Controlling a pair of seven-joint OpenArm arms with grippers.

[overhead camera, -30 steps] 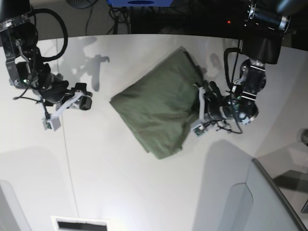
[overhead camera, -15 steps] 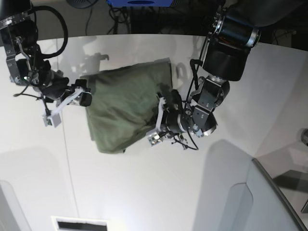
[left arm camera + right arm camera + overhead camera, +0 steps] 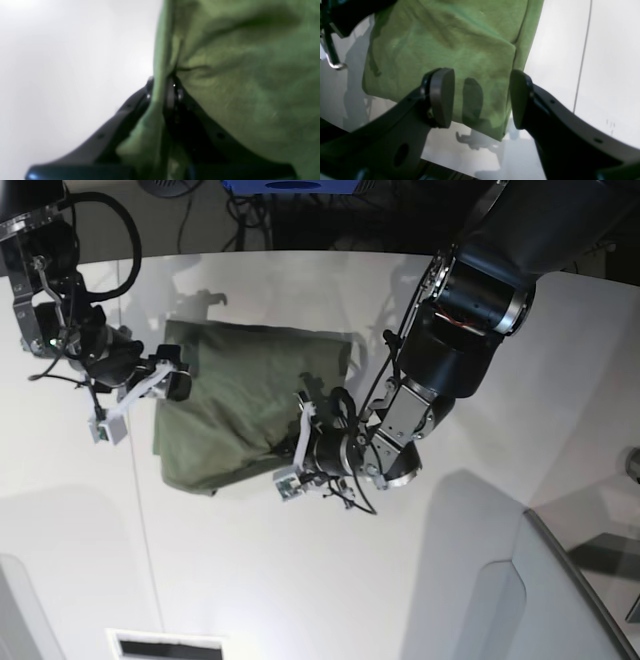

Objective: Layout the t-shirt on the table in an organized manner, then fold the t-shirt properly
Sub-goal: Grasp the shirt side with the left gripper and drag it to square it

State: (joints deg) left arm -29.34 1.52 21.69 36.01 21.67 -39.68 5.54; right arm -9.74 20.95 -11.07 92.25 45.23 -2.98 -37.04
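Olive-green, wrinkly cotton t-shirt (image 3: 245,410) lies bunched in a rough fold on the smooth white table (image 3: 300,580), between both arms. Left gripper (image 3: 163,93) clamped on a pinch of hem. Right gripper (image 3: 482,98) hovers over the near corner with jaws spread, grasping nothing. Cloth looks light, limp and prone to bunching; best held at corners or seams.

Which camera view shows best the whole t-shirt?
The base view: the t-shirt appears entire on the table. The left wrist view shows only blurred pinched cloth; the right wrist view shows one folded corner.
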